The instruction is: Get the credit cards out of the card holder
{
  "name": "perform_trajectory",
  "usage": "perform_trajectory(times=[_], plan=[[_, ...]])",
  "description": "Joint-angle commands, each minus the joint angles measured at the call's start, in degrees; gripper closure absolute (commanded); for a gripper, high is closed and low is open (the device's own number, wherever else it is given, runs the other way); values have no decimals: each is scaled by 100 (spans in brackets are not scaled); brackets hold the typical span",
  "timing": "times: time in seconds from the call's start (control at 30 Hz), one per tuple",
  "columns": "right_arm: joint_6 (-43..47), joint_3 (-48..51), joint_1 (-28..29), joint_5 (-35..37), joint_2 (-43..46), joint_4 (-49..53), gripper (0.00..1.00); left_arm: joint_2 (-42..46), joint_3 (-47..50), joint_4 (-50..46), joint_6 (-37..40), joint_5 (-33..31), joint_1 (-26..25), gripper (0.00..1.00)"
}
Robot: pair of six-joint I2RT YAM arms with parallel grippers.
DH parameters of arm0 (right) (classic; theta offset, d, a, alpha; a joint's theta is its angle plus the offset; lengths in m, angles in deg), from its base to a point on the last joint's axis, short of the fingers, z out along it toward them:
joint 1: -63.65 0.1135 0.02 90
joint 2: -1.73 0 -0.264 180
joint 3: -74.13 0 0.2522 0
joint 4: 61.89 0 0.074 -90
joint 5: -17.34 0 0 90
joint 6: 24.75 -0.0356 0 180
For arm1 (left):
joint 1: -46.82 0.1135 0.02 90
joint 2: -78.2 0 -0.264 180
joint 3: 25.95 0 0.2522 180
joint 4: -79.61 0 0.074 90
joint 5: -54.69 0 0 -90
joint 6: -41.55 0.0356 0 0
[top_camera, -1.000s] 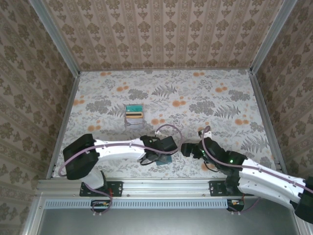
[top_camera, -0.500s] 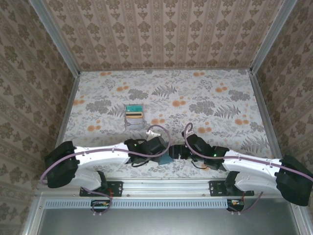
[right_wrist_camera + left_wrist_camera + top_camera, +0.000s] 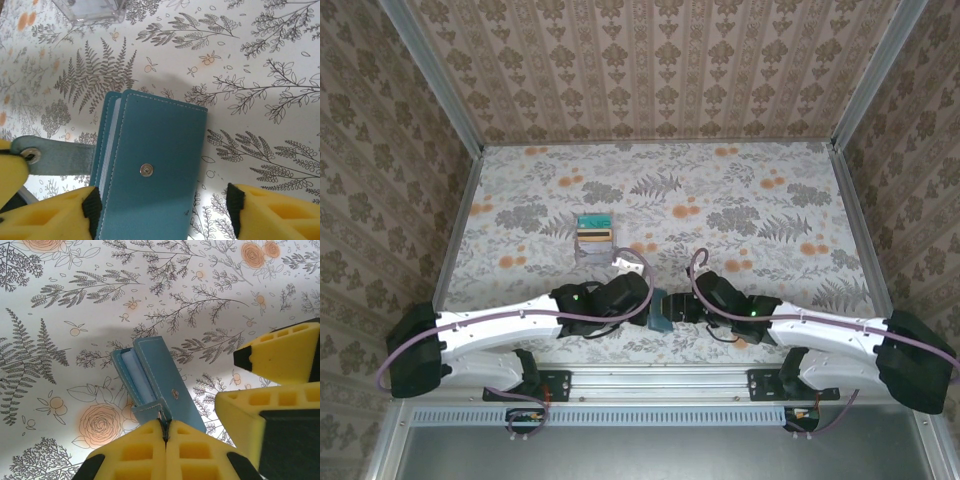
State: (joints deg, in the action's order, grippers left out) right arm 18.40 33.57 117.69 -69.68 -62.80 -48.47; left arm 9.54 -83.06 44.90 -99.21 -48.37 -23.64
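Note:
The dark teal card holder is held up near the table's front edge, between the two grippers. My left gripper is shut on the holder's snap strap, pulled out to the side. The folded card holder shows its snap stud, and my right gripper is open astride it, one pad by its left edge, the other clear of its right edge. The holder's pale inner layers show at its edge. A teal-green credit card and an orange-yellow one lie in a small tray.
The pale tray sits left of centre on the floral table cover, its clear wall just beyond the holder. Patterned walls and metal rails bound the table. The right gripper's yellow fingers straddle the holder.
The right gripper has moved left to straddle the card holder, and its jaws have narrowed. The left arm has risen, still gripping the strap.

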Motion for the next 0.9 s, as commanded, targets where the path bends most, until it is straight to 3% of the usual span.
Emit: perform_trajectory(times=[0.0,0.63,0.87], plan=[[-46,-107,54,-64,-121,-229,39,62,49,31,93,15,-38,100],[229,-1037,414,489,-1203,718,36,63,-50,18,87,-2,-82,100],[255,-908,432,145,-1173,390,31,168,-59,-10,93,-50,-82,100]])
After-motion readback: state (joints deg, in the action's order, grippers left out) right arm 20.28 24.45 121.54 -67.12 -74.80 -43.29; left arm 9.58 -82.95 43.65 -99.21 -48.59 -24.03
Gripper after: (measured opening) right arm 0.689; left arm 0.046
